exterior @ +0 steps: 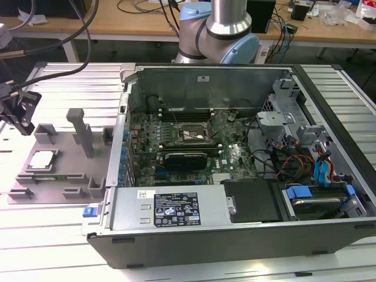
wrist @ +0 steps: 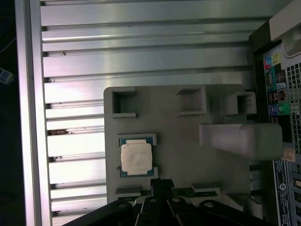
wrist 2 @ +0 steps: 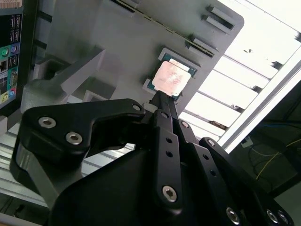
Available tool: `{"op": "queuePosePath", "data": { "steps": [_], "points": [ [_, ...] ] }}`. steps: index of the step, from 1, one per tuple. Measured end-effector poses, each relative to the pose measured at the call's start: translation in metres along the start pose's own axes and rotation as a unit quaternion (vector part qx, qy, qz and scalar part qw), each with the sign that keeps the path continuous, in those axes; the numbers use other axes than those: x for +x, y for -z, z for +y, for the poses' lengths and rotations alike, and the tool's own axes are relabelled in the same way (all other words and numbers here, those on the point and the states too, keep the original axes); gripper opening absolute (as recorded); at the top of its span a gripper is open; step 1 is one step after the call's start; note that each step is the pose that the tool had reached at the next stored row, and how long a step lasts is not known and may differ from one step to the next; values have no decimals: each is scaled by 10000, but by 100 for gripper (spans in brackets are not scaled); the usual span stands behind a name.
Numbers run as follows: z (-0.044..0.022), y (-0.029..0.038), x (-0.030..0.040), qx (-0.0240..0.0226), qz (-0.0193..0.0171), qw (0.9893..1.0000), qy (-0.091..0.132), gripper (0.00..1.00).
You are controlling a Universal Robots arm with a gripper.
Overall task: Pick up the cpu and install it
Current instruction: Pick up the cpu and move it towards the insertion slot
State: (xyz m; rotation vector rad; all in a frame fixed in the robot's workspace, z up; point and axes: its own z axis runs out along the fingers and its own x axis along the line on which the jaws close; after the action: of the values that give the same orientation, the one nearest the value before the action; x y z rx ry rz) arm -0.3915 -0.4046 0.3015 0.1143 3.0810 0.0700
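End effector [exterior: 24, 124] hangs at the exterior view's left, above the far left corner of the grey tray [exterior: 61, 179], its black fingers drawn together with nothing between them. In both wrist views the joined fingertips [wrist 2: 159, 98] [wrist: 161, 180] taper to a narrow tip just short of one edge of the cpu [wrist 2: 171, 77] [wrist: 136, 157], with no contact between them.

In the exterior view the cpu [exterior: 42, 158] lies flat, silver top up, in a square pocket on the left part of the tray, nearer the camera than the end effector and lower than it. A tall upright block [exterior: 79, 130] stands on the tray to the right of the cpu. The tray rests on the ribbed aluminium desk [exterior: 41, 241], just beside the open computer case [exterior: 235, 238], which takes up the middle and right of the exterior view. Inside the case, the black socket frame [exterior: 189, 134] sits on the motherboard [exterior: 235, 158], well apart from both cpu and end effector. The robot arm [exterior: 226, 23] rises beyond the far wall of the case
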Motion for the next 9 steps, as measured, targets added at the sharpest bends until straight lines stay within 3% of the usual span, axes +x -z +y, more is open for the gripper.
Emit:
{"op": "queuePosePath", "data": {
  "steps": [4,7,9],
  "points": [
    [-1,-16,10,0,-1,10000,-1,11],
    [-6,-42,57,-1,-11,10000,0,11],
    [-13,-138,88,-1,-14,10000,1,11]
  ]
}}
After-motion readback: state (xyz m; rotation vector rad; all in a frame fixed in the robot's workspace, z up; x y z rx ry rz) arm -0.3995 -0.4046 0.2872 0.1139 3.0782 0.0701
